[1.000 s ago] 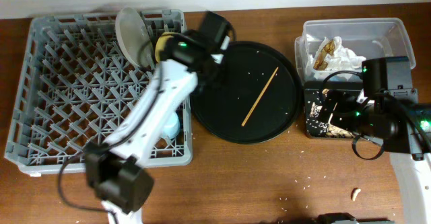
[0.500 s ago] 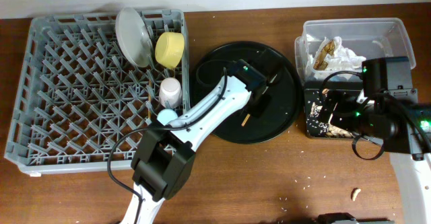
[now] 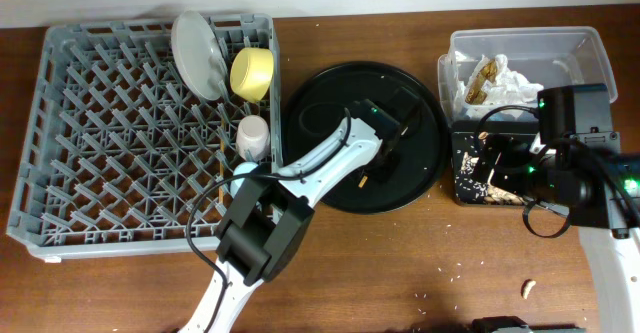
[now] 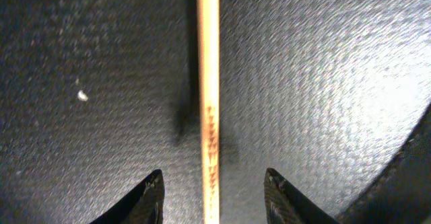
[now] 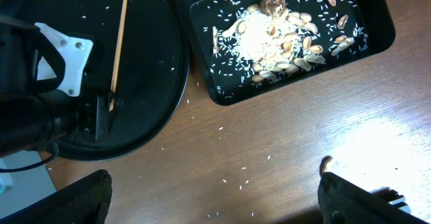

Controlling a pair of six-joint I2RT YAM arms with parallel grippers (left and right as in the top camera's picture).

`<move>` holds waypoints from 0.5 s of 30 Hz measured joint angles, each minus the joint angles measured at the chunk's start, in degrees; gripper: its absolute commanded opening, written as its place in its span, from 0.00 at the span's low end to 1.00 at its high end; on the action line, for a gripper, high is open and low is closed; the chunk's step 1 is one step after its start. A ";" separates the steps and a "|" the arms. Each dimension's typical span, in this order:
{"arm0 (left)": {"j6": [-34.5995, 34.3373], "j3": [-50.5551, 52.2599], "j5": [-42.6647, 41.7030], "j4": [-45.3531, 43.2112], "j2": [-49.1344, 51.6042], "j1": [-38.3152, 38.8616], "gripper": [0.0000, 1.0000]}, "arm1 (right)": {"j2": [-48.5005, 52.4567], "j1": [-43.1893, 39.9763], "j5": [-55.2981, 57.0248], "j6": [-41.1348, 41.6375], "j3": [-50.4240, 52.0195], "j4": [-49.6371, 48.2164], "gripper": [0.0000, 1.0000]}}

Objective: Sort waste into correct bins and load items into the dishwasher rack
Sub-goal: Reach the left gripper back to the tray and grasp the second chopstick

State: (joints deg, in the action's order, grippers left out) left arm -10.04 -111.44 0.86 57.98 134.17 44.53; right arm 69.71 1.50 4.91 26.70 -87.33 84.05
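Observation:
One wooden chopstick (image 4: 209, 83) lies on the large round black tray (image 3: 330, 163). My left gripper (image 4: 214, 200) is low over it and open, a finger on each side, neither touching it. The grey dishwasher rack (image 3: 90, 143) holds the grey plate (image 3: 198, 53), yellow bowl (image 3: 252, 73) and pink cup (image 3: 252, 133); the blue cup (image 3: 240, 180) peeks out beside my arm. My right gripper (image 5: 215, 204) hangs wide open and empty above bare table in front of the shallow black bin (image 5: 367, 39), which is full of rice and tan scraps.
The clear tub (image 3: 580, 48) at the back right holds white napkins and a brown wrapper. A tan scrap (image 5: 326, 163) and scattered rice grains lie on the wooden table near my right gripper. The left arm stretches across the gap between the rack and the round tray.
My left arm swung from the rack's back right corner over to the round tray and came down astride the chopstick, its jaws narrowing slightly. The right arm stayed still.

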 measured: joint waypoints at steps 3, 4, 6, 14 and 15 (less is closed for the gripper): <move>0.00 0.02 0.00 -0.98 0.13 0.61 0.45 | 0.00 0.00 0.00 0.00 0.00 0.00 0.98; 0.00 0.15 0.00 -1.22 0.20 0.81 0.42 | 0.00 0.00 0.00 -0.02 0.00 0.00 0.98; 0.02 0.39 -0.02 -1.68 0.31 0.98 0.41 | 0.00 0.00 0.00 -0.07 0.00 0.00 0.99; 1.25 1.36 1.14 -3.19 0.33 1.05 0.41 | 0.00 0.00 0.00 -0.13 0.00 0.00 0.98; 1.29 1.36 1.27 -3.19 0.33 1.05 0.41 | 0.00 0.00 0.00 -0.11 0.00 0.00 0.98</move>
State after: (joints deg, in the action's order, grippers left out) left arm -8.75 -110.08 2.13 54.78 134.50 45.58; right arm 69.71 1.50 4.91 26.59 -87.33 84.05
